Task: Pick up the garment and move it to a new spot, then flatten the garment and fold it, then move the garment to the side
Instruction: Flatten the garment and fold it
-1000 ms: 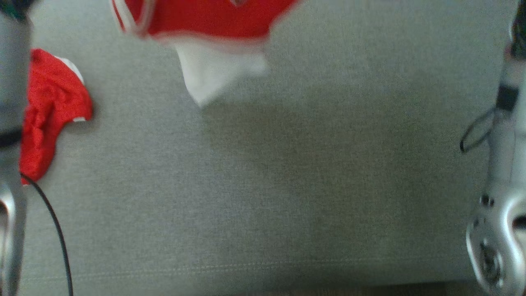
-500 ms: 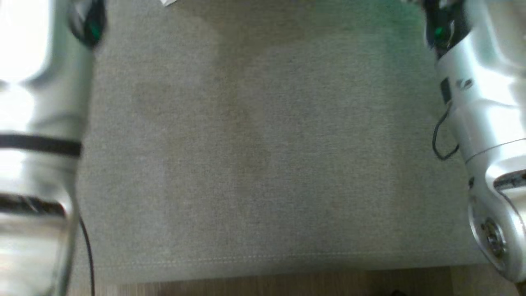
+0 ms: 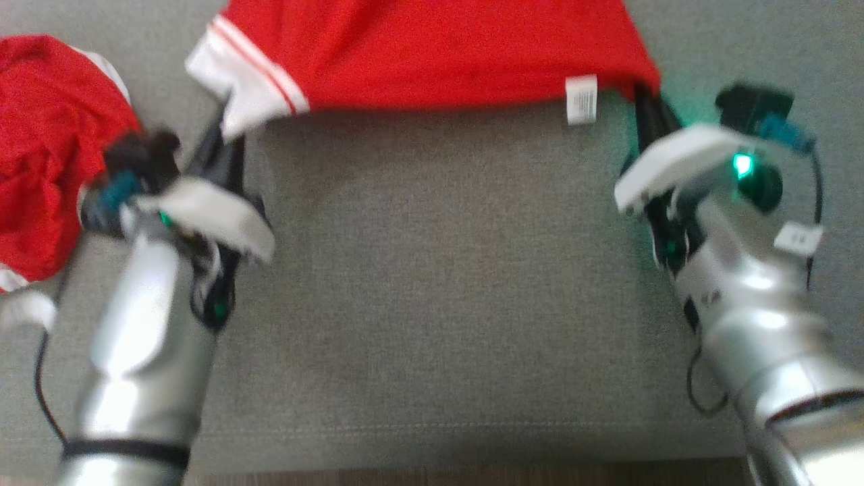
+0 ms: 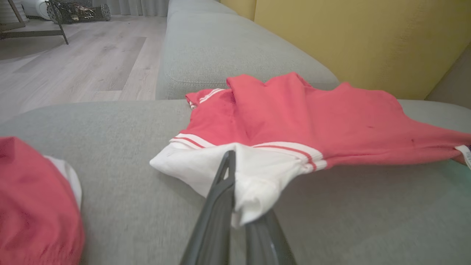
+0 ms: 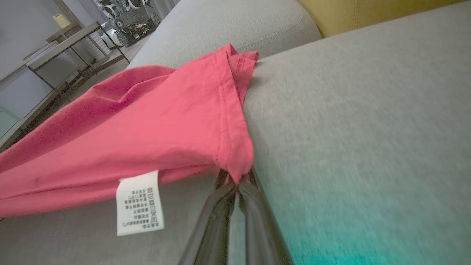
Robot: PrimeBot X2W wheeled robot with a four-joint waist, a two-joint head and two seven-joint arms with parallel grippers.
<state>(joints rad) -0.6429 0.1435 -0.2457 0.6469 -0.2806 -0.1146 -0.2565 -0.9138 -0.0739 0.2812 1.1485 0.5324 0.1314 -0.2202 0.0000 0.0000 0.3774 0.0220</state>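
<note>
The garment [image 3: 432, 54], a red shirt with white red-striped sleeve cuffs, lies stretched across the grey sofa cushion [image 3: 445, 270] at the top of the head view. My left gripper [image 3: 226, 131] is shut on its white sleeve [image 4: 257, 173]. In the left wrist view the gripper [image 4: 237, 165] pinches the cloth, with one finger partly under it. My right gripper [image 3: 640, 88] is shut on the red hem corner [image 5: 239, 162], where the gripper [image 5: 237, 183] meets the cloth. A white care label [image 5: 139, 202] hangs beside that corner.
A second red and white garment [image 3: 47, 155] lies crumpled at the left, close to my left arm; it also shows as the red cloth [image 4: 33, 206] in the left wrist view. A yellow back cushion [image 4: 349, 36] stands behind. The sofa's front edge and wood floor [image 3: 432, 476] run along the bottom.
The head camera has moved, so the whole picture shifted. The garment, almost out of frame half a second ago, now spans the top with both grippers on its near edge.
</note>
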